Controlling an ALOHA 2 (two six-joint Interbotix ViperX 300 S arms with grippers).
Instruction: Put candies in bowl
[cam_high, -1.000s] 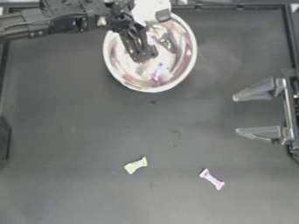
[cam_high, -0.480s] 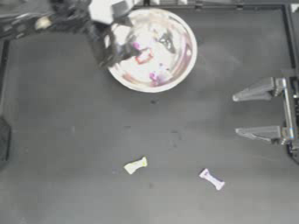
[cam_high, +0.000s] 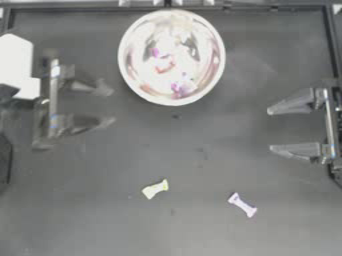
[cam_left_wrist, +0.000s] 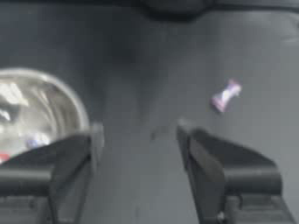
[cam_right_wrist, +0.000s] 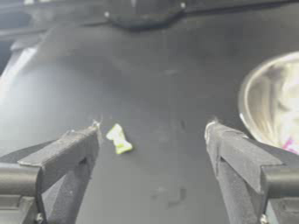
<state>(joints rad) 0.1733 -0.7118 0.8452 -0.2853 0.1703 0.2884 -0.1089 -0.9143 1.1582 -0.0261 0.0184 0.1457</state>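
- My left gripper (cam_high: 103, 105) sits at the left side of the table, just beside the bowl (cam_high: 171, 57), jaws spread and holding nothing. My right gripper (cam_high: 270, 129) is parked at the right edge, also spread and empty.
- Count on the table: two candies left out, a yellow-green candy (cam_high: 155, 188) and a white-and-pink candy (cam_high: 242, 204), apart from each other and well apart from the bowl.
- Count in the bowl: I make out something red, something purple and something pinkish, so probably three, but the reflections make it a guess.
- One bowl, two grippers.
- What could bite me: these wrappers lie flat, so if I come down too high the jaws close on air, and too low I scrape the table and flick the candy away.
- Pinching only a twisted tail could let it slip out on the way over.
- The bowl looks light and shiny, so clipping its rim on the drop could shove it or tip out what's inside.
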